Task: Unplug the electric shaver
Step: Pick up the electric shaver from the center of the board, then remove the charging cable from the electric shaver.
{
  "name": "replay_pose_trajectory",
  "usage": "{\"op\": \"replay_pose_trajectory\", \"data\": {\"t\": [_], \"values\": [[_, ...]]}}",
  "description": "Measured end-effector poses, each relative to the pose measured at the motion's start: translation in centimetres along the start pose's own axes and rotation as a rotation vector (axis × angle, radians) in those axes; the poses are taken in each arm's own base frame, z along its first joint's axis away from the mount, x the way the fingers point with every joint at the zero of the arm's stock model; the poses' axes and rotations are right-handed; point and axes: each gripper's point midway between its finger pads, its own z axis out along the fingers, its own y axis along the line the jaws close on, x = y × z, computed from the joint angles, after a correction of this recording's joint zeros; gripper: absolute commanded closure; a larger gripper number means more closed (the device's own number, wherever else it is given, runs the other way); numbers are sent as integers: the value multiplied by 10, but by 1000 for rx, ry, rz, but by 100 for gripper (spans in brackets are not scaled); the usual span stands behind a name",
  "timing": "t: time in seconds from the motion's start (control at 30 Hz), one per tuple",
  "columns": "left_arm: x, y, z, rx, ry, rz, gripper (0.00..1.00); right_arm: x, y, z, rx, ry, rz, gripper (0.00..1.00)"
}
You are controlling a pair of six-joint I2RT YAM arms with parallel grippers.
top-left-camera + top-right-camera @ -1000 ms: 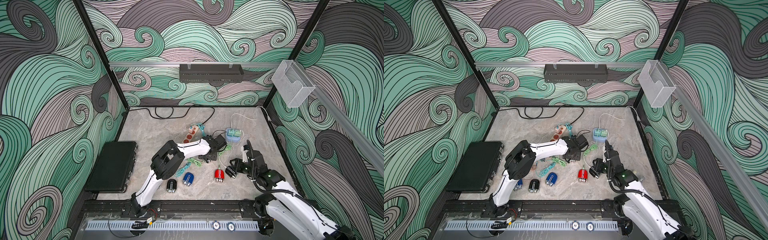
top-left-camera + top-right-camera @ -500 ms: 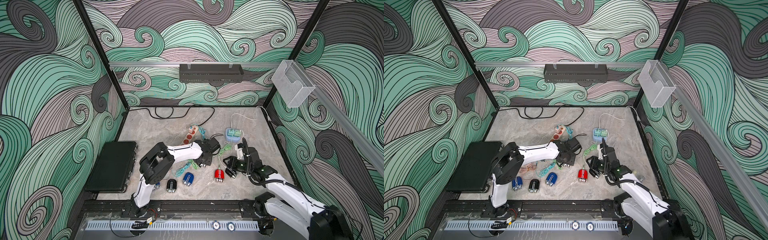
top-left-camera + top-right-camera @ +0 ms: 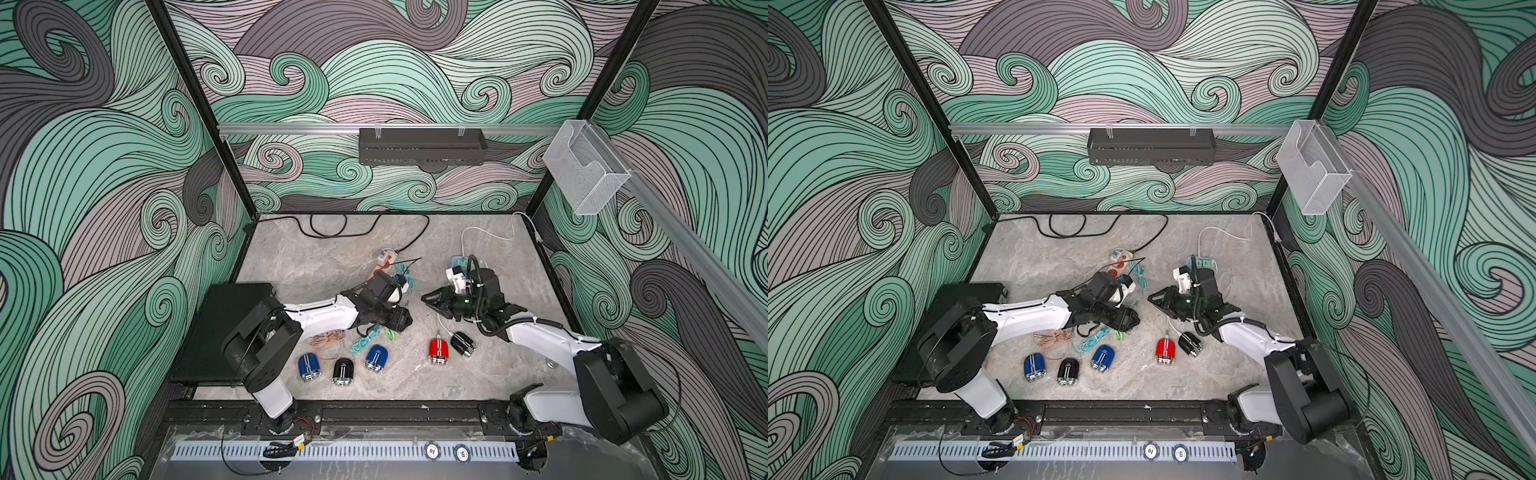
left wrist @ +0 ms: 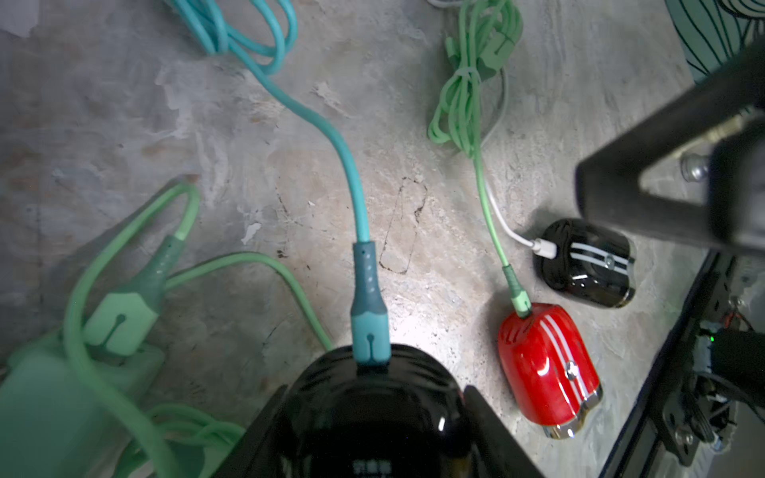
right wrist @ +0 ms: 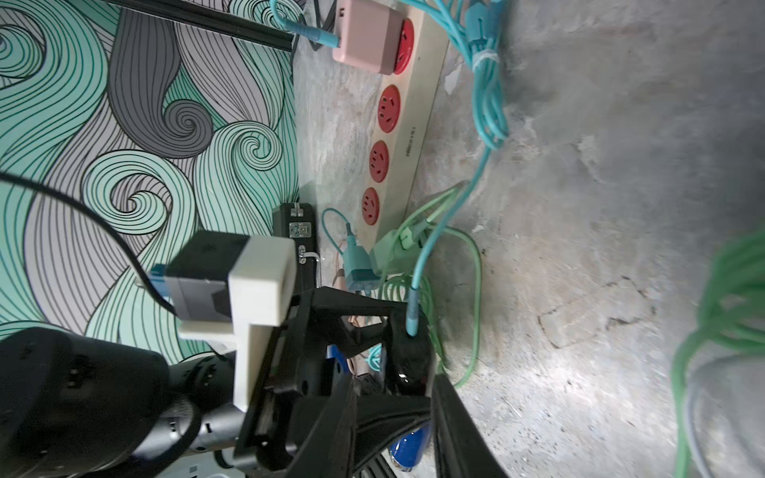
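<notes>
Left gripper (image 4: 372, 418): closed on a black shaver (image 4: 372, 405), one finger on each side of the body.
Shaver: held just above the table (image 3: 332, 257), near its middle, between the two arms.
Cable (image 4: 352, 174): teal, its plug (image 4: 369, 314) seated in the shaver's end; the cord runs back toward the power strip (image 5: 397, 136).
Right gripper (image 3: 428, 300): pointed at the shaver from just beside it, nothing held; the jaws appear partly open, though the top views are too small to be sure.
Step in hand: likely the right gripper closing in on the plug while the left steadies the shaver.
Risk, wrong grip: pinching the soft cord instead of the plug collar would stretch or slip rather than release.
Risk, slip: the glossy rounded shaver could twist out of the left fingers under a hard pull.
Risk, snag: green cables (image 4: 463, 95) lie close by, and one could be caught by the closing jaws.
</notes>
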Motion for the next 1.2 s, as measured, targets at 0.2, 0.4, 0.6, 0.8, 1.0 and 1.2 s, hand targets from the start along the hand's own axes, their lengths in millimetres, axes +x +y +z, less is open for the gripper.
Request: {"op": "replay_pose_trajectory", "data": {"t": [0.2,0.4,0.6,0.8,1.0,1.2], "values": [[-9,-11,-3,60,-58,98,74,9,-2,12,-3,59,26,70],[-13,-19,-4,108,-93,169,77,14,2,25,3,98,17,74],[-11,-19,-3,111,-105,196,79,19,-2,30,14,115,21,77],[-15,-21,-7,115,-125,205,80,22,-3,36,15,123,19,79],[-16,-22,-10,116,-139,204,81,21,-4,39,16,113,13,94],[-19,-24,-13,136,-149,179,82,16,-2,33,44,66,-14,99]]}}
